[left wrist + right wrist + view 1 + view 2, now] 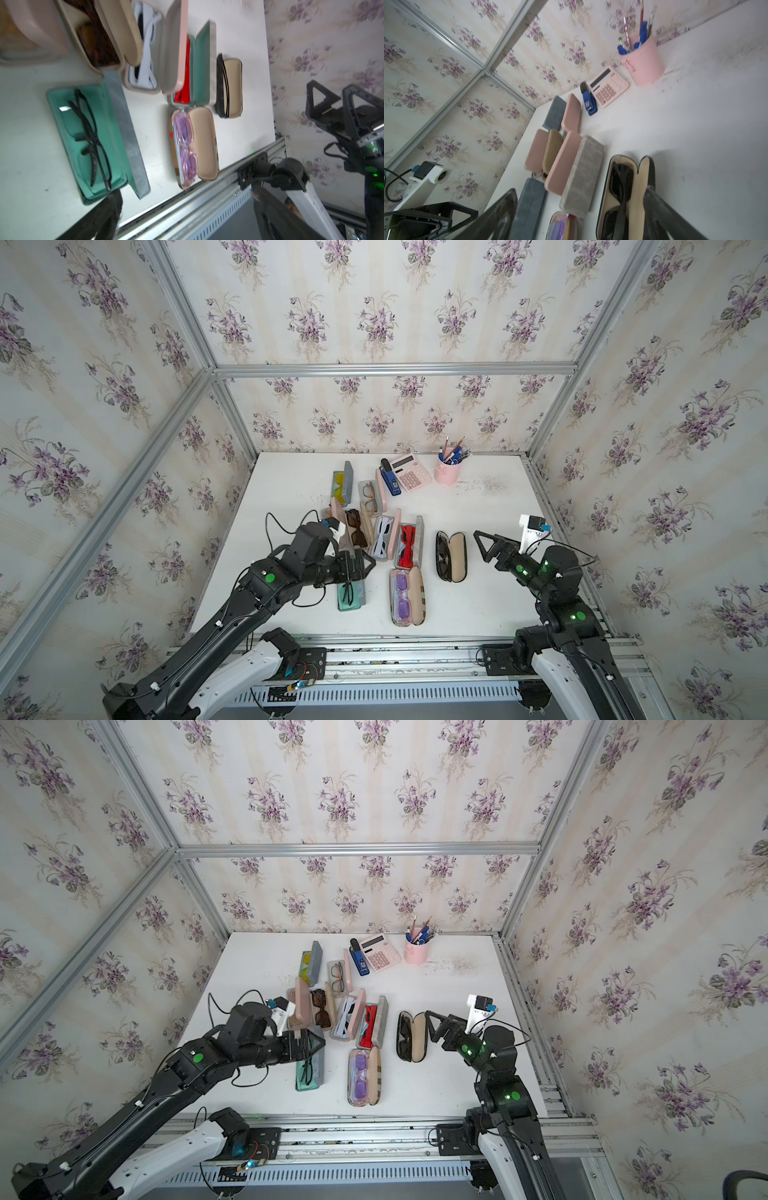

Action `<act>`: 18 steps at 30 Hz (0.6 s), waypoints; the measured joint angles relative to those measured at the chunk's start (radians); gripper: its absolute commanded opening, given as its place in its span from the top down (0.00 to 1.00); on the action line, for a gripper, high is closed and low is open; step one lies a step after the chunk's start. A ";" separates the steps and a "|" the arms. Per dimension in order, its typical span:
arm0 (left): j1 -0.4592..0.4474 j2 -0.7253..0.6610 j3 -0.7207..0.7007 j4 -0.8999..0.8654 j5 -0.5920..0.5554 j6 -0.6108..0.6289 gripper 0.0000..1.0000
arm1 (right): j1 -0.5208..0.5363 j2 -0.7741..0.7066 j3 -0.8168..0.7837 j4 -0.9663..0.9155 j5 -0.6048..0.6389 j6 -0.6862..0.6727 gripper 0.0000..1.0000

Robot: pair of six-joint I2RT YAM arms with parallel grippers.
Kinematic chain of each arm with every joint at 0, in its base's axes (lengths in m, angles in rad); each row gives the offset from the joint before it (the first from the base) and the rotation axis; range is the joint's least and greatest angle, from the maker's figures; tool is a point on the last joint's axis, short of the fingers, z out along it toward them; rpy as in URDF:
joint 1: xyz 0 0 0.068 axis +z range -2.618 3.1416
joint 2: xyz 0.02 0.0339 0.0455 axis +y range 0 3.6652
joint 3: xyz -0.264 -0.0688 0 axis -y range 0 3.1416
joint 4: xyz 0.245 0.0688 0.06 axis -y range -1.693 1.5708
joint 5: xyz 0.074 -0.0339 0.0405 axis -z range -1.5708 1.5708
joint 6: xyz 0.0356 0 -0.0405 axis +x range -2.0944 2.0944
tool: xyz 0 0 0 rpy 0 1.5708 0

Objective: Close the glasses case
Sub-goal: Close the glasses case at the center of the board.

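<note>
Floral-papered booth, white table (490, 593), black glasses case (457, 553) open, calculator (409, 477) markings unreadable

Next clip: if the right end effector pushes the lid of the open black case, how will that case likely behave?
The black case looks like a rigid clamshell, so its lid should pivot at the hinge, not flex. Lying flat and unbraced on the smooth white table, it will probably slide sideways. The sunglasses sit loose inside and may shift.
</note>
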 measured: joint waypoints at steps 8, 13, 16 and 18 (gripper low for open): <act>-0.336 0.210 -0.091 0.125 -0.107 -0.201 0.12 | 0.110 -0.082 -0.132 -0.106 -0.034 0.063 0.13; -0.381 0.321 -0.125 0.210 -0.164 -0.282 0.18 | 0.191 -0.091 -0.188 -0.129 -0.024 0.093 0.14; -0.393 0.379 -0.121 0.252 -0.190 -0.311 0.22 | 0.231 -0.088 -0.201 -0.128 -0.016 0.102 0.15; -0.395 0.414 -0.119 0.277 -0.203 -0.327 0.28 | 0.257 -0.071 -0.211 -0.113 -0.003 0.111 0.15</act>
